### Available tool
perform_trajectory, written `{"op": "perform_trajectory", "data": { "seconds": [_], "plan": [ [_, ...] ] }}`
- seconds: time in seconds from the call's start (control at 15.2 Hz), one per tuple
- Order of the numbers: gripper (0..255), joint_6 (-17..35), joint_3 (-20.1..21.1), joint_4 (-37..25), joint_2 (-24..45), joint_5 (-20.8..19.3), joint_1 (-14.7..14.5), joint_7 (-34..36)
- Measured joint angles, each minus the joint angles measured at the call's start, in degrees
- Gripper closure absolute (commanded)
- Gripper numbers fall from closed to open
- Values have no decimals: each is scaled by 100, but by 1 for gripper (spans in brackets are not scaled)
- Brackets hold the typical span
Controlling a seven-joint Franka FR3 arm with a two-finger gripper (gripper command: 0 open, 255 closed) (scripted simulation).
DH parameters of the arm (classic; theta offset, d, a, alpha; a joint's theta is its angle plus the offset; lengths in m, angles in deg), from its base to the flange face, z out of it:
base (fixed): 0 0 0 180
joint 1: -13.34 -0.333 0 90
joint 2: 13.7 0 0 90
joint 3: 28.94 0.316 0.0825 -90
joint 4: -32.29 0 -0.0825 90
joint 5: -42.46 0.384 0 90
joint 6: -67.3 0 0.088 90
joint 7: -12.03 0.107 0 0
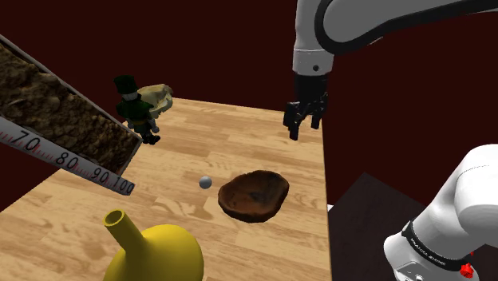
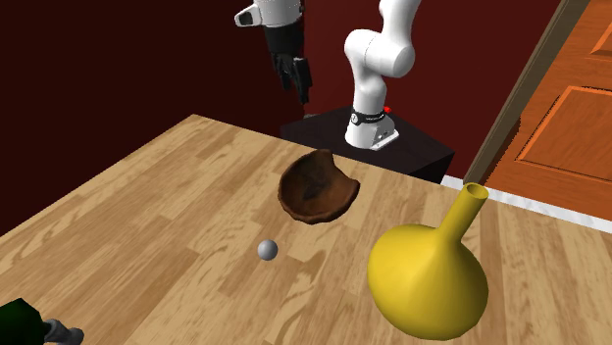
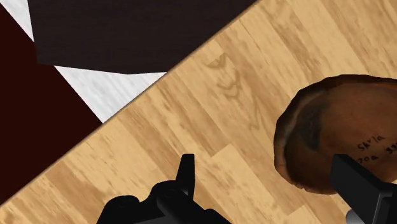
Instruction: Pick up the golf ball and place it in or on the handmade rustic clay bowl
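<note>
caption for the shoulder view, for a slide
Open end effector hangs over the wooden table, grey ball lying apart from the brown bowl.

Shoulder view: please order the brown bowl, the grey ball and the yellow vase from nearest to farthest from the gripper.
1. Brown bowl: on the table, below the gripper.
2. Grey ball: left of the bowl in this view.
3. Yellow vase: at the bottom edge.
</note>
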State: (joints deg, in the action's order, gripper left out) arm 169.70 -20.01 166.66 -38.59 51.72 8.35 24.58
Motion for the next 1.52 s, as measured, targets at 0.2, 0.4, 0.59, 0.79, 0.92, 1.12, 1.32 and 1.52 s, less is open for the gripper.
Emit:
{"op": "perform_trajectory", "data": {
  "seconds": [0.2,0.4,0.59,0.79,0.92,1.12,1.32,1.52],
  "plan": [
    [0,346,232,-302,604,0,-78,232],
    [0,655,426,-629,1206,-69,-142,449],
    [0,977,613,-960,1833,-192,-226,705],
    [0,1197,727,-1390,2471,-387,-292,915],
    [0,1321,806,-1724,2930,-542,-381,1114],
    [0,1452,869,-2233,3577,-786,-526,1366],
    [0,1485,895,-2807,4196,-1025,-710,1604],
    [0,1410,871,-3592,4927,-1282,-930,1805]
  ]
}}
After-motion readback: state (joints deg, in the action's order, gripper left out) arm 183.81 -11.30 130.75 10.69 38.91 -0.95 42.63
